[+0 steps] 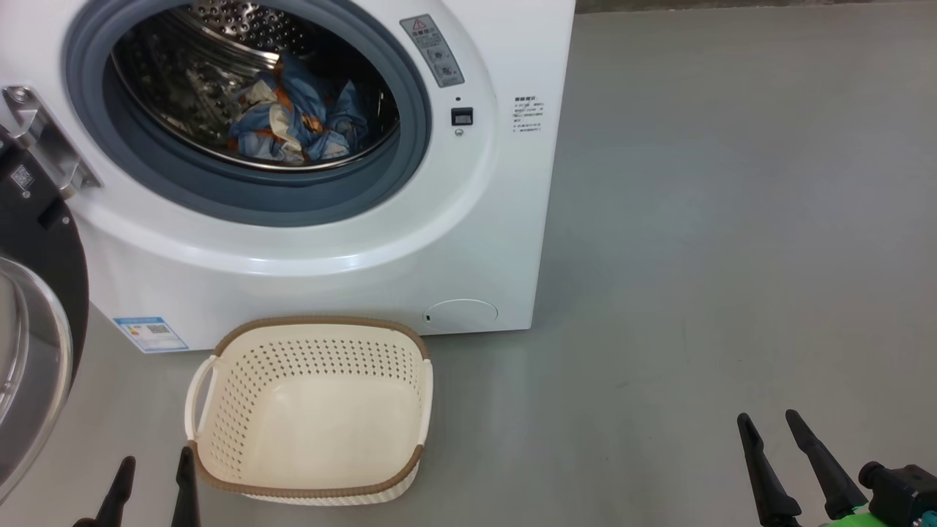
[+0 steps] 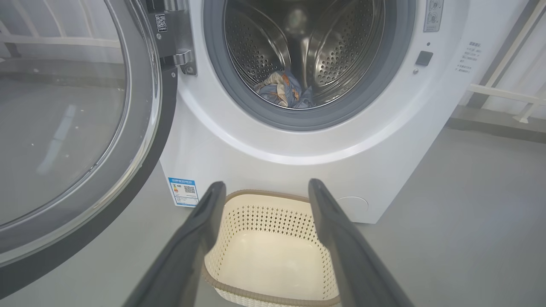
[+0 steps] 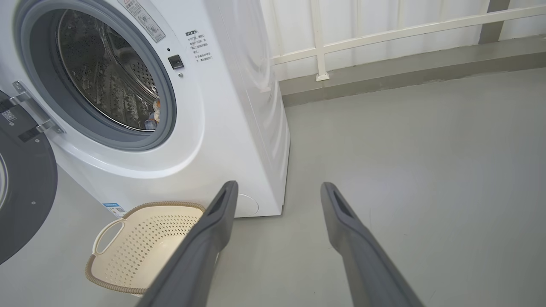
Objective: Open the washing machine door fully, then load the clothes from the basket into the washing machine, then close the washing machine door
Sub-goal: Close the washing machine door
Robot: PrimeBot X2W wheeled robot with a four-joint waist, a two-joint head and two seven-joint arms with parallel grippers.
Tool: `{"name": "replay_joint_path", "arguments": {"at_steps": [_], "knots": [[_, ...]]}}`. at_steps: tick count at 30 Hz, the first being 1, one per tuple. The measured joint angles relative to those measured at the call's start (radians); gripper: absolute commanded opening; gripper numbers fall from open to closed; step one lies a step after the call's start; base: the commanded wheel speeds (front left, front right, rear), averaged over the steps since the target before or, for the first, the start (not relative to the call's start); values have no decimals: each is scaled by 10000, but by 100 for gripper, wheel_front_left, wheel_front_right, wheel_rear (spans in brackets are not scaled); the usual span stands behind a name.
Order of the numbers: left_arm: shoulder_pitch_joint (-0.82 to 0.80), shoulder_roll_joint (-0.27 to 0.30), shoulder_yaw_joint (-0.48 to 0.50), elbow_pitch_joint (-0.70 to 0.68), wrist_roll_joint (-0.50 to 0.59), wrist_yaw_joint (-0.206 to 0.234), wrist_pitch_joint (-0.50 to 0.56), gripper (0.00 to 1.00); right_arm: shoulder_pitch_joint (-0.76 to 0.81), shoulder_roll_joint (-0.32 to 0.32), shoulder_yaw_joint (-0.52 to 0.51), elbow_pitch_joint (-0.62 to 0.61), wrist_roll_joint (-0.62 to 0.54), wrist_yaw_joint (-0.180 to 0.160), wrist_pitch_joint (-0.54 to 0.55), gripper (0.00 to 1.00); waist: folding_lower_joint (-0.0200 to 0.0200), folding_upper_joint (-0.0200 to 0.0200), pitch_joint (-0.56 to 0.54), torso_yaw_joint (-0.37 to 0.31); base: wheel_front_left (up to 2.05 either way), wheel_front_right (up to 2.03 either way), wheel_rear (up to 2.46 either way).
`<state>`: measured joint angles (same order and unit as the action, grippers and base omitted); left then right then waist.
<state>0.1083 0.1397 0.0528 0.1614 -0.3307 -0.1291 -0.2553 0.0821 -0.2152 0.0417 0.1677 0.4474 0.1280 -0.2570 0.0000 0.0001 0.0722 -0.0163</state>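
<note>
Lying in the washing machine (image 1: 505,219) are the clothes (image 1: 296,121), the basket (image 1: 315,322) empty, left fingers (image 1: 117,490) and right fingers (image 1: 765,476) apart.

Left end effector (image 1: 157,460), right end effector (image 1: 768,417) — splayed.

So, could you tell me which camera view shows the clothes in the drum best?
The head view: the clothes lie in full sight low in the drum, blue, orange and white folds clear. The left wrist view shows them smaller and farther off; the right wrist view catches a sliver behind the grey seal.
</note>
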Motion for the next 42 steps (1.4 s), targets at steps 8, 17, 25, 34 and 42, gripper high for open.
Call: {"name": "replay_joint_path", "arguments": {"at_steps": [8, 17, 25, 34, 42], "knots": [[-44, -155, 117, -12, -8, 0, 0, 100, -8, -6, 56, -69, -2, 0, 0, 100, -1, 0, 33, 322, 0, 0, 0], [-51, -347, 543, 0, -173, 0, 0, 100, -505, -130, 855, -12, -4, 0, 0, 100, 0, 0, 39, 1269, 0, 0, 0], [-47, -598, 882, 8, -186, 0, 0, 100, -1064, -349, 1684, 230, 13, 0, 0, 100, 0, 0, -5, 2477, 0, 0, 0], [-21, -786, 1011, -2, -186, 0, 0, 100, -1289, -399, 2169, 339, 48, 0, 0, 100, 0, 0, -115, 3931, 0, 0, 0], [104, -926, 1160, -59, -219, 0, 0, 100, -1656, -568, 2648, 497, 322, 0, 0, 100, 0, 0, -134, 5016, 0, 0, 0]]}}
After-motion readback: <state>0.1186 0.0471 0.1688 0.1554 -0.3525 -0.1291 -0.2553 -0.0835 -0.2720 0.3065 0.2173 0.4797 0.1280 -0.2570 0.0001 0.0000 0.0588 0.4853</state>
